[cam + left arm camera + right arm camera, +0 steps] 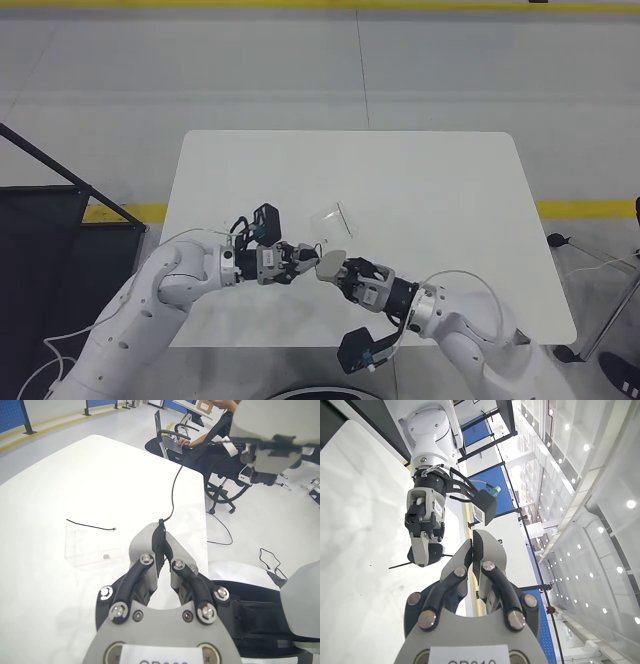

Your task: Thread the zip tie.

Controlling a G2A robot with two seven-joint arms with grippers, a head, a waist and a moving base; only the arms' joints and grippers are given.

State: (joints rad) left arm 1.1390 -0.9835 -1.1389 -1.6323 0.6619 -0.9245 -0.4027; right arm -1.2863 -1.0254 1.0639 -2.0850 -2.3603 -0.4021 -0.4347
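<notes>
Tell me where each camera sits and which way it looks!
Top: above the arms, looking down at the table; both arms show.
Left wrist: on the left arm, looking across the table; left gripper shows, shut on a zip tie.
Right wrist: on the right arm, facing the left gripper and ceiling; right gripper shows.
Shared: both wrist views show the zip tie.

A clear box obstructs the table centre; room either side.

Bright, even light comes down from rows of round ceiling lamps. The white counter glares almost to blank white in the left wrist view. Both wrist views bend straight lines toward their edges.
</notes>
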